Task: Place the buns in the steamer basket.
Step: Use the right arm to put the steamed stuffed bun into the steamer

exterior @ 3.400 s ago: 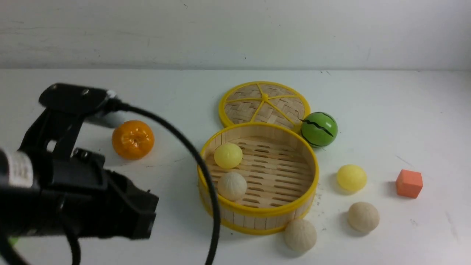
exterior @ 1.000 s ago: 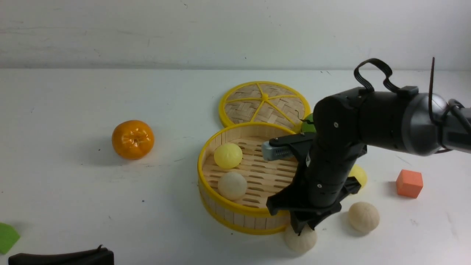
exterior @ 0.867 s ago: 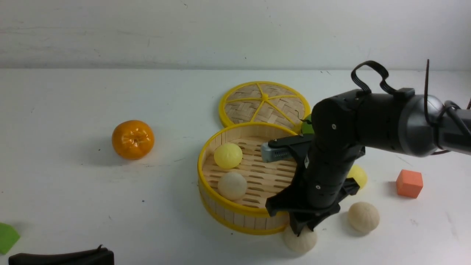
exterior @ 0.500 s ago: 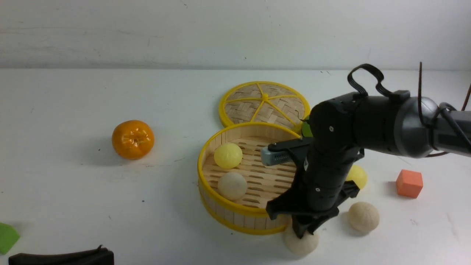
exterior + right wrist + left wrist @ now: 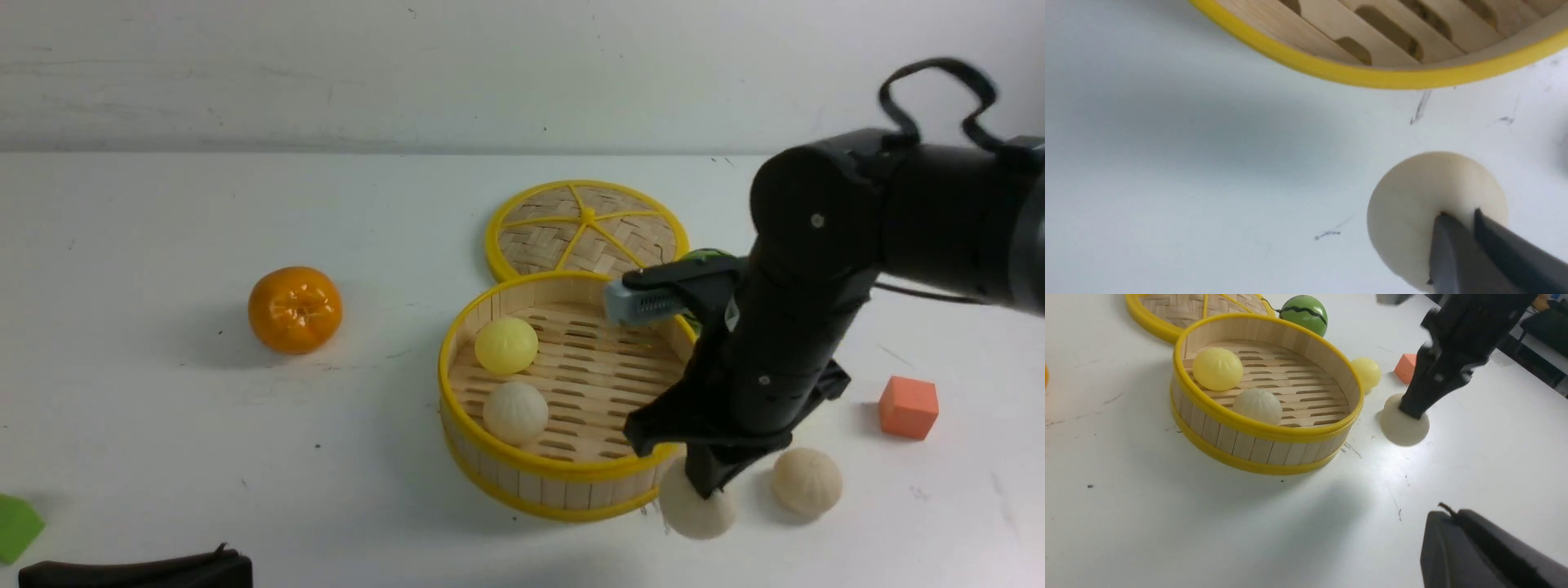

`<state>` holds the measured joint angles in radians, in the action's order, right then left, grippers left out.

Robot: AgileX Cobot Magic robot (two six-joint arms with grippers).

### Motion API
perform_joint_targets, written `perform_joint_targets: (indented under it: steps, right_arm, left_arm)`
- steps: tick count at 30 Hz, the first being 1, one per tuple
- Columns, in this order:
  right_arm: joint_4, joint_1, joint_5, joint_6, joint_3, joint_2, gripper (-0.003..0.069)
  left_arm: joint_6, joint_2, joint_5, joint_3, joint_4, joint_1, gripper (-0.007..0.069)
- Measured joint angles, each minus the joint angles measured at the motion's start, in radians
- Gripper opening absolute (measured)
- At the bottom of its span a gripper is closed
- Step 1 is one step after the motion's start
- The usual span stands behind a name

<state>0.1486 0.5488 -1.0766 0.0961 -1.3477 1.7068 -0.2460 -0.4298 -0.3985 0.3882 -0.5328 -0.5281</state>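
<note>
I can read no words, numbers or brand marks in any of my three views. The only label-like thing is a small pale sticker (image 5: 732,313) on the black housing of my right arm (image 5: 824,269), and whatever may be printed on it is too small to make out.

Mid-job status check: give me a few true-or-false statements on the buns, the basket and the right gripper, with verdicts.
1. The steamer basket holds one yellow bun and one cream bun. True.
2. The right gripper is shut on a yellow one. False: its fingers pinch the top of a cream held bun.
3. The held bun is over the basket floor. False: it is outside the rim, beside the basket.
4. A loose bun, cream, sits on the table to the right of the held one. True.
</note>
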Motion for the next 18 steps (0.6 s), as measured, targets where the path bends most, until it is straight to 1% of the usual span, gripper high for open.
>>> perform_joint_targets:
  steps: [3,4,6,9,14,17,18]
  right_arm:
    - [0.002,-0.002,0.051,-0.008,-0.036,-0.027,0.0003]
    - [0.005,-0.003,0.093,-0.010,-0.064,-0.014,0.0003]
    - [0.010,-0.004,0.116,-0.010,-0.092,0.009,0.0004]
    - [0.014,-0.006,0.153,-0.010,-0.153,0.101,0.0005]
    - [0.010,-0.007,0.159,-0.010,-0.226,0.224,0.0014]
    - [0.008,-0.009,0.156,-0.005,-0.264,0.285,0.0048]
    - [0.007,-0.009,0.152,-0.003,-0.269,0.295,0.0076]
  left_arm:
    - [0.000,0.000,0.003,0.000,0.000,0.000,0.0009]
    - [0.000,0.000,0.005,0.000,0.000,0.000,0.0011]
    - [0.000,0.000,0.005,0.000,0.000,0.000,0.0013]
    - [0.000,0.000,0.005,0.000,0.000,0.000,0.0016]
    - [0.000,0.000,0.005,0.000,0.000,0.000,0.0018]
    - [0.000,0.000,0.005,0.000,-0.001,0.000,0.0020]
    - [0.000,0.000,0.005,0.000,-0.001,0.000,0.0020]
